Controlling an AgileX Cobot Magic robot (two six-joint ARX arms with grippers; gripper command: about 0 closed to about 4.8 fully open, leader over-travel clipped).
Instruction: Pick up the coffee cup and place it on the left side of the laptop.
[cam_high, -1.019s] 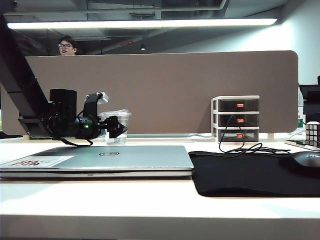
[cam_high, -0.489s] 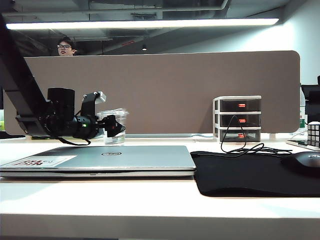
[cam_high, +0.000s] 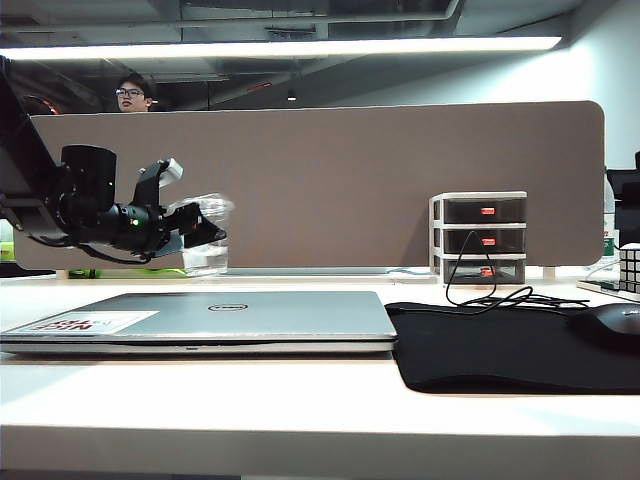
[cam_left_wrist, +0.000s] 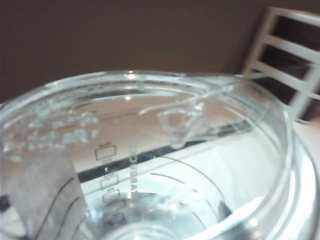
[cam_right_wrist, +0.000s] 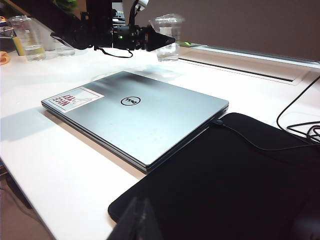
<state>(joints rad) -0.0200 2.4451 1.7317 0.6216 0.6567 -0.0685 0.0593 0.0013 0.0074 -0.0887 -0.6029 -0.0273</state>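
Exterior, left gripper (cam_high: 200, 232): reaches in level from the left, behind the laptop, its jaws clamped on the cup around mid-height; a side grip keeps the lid free and the cup upright.
Exterior, cup (cam_high: 206, 238): held above the table (cam_high: 300, 400), blurred, its base seemingly clear of the surface; it sits behind the laptop's left half, not yet at its left side.
Exterior, laptop (cam_high: 200, 320): closed and flat on the table, sticker at its near left corner; free table lies to its left, where I judge the cup must go.
Exterior, mouse mat (cam_high: 510, 350): black, touching the laptop's right edge, so that side is taken.
Left wrist, cup (cam_left_wrist: 150, 160): clear lid and rim fill the view very close, which fits a cup held in the jaws; the jaws themselves are hidden.
Right wrist, left gripper (cam_right_wrist: 162, 41): dark jaws at the cup (cam_right_wrist: 168, 36), beyond the laptop (cam_right_wrist: 135, 115).
Right wrist, right gripper (cam_right_wrist: 137, 220): only a dark tip shows near the mat (cam_right_wrist: 240, 185); parked away from the work, and its jaws are together.
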